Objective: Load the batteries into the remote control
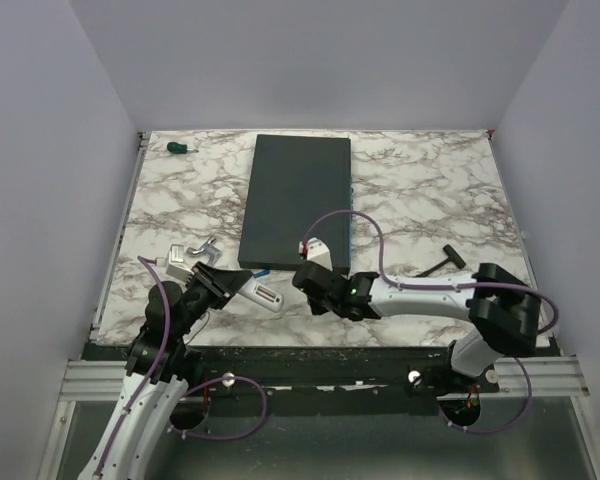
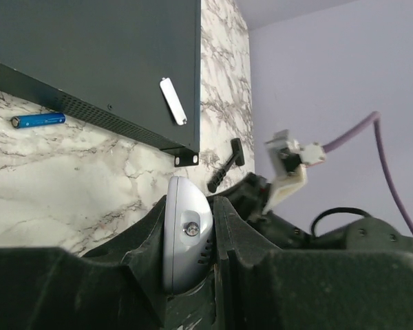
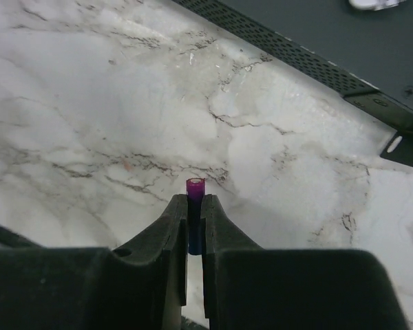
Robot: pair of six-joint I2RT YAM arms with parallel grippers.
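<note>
My left gripper (image 2: 191, 207) is shut on the white remote control (image 2: 186, 234), which stands on edge between the jaws. From above, the remote control (image 1: 261, 293) sticks out to the right of the left gripper (image 1: 225, 283), near the table's front. The right gripper (image 3: 194, 200) is shut on a purple-blue battery (image 3: 195, 196), whose purple end pokes out past the fingertips above the marble. In the top view the right gripper (image 1: 308, 280) sits just right of the remote. A blue battery (image 2: 38, 121) lies on the marble against the slab's front edge.
A large dark grey slab (image 1: 295, 200) lies mid-table, and a tiny white cover piece (image 2: 173, 101) rests on it near its front edge. A black T-shaped tool (image 1: 445, 262) lies to the right. A green-handled screwdriver (image 1: 180, 147) sits at the far left corner.
</note>
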